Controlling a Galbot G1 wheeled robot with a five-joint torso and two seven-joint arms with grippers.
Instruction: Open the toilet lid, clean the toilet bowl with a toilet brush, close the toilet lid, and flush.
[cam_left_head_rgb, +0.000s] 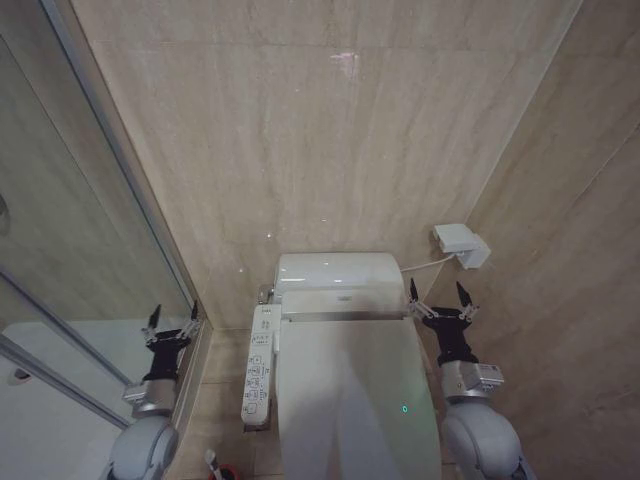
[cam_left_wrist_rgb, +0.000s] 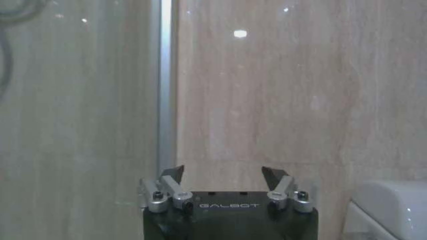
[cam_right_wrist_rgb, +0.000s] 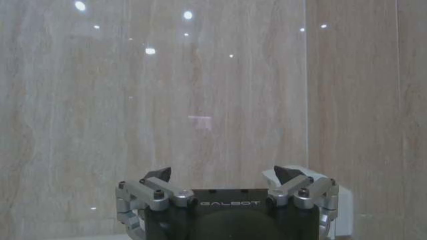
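**Q:** Reading from left to right, what stands before you?

**A:** At far left, the glass shower partition with its metal frame. Just beside it my left gripper is raised, fingers spread apart and holding nothing; the left wrist view shows the same gripper facing the tiled wall.

**Q:** And the task's things?

**A:** Low at the floor, between my left arm and the toilet, the toilet brush stands in its red holder cup, only its handle top visible. Next comes the side control panel, then the toilet lid, lying closed and flat over the bowl, a small green light on it. Behind it sits the white tank unit.

**Q:** The right side?

**A:** My right gripper hovers by the lid's rear right corner, fingers parted, empty; the right wrist view agrees. Above it, a white wall box with a cable
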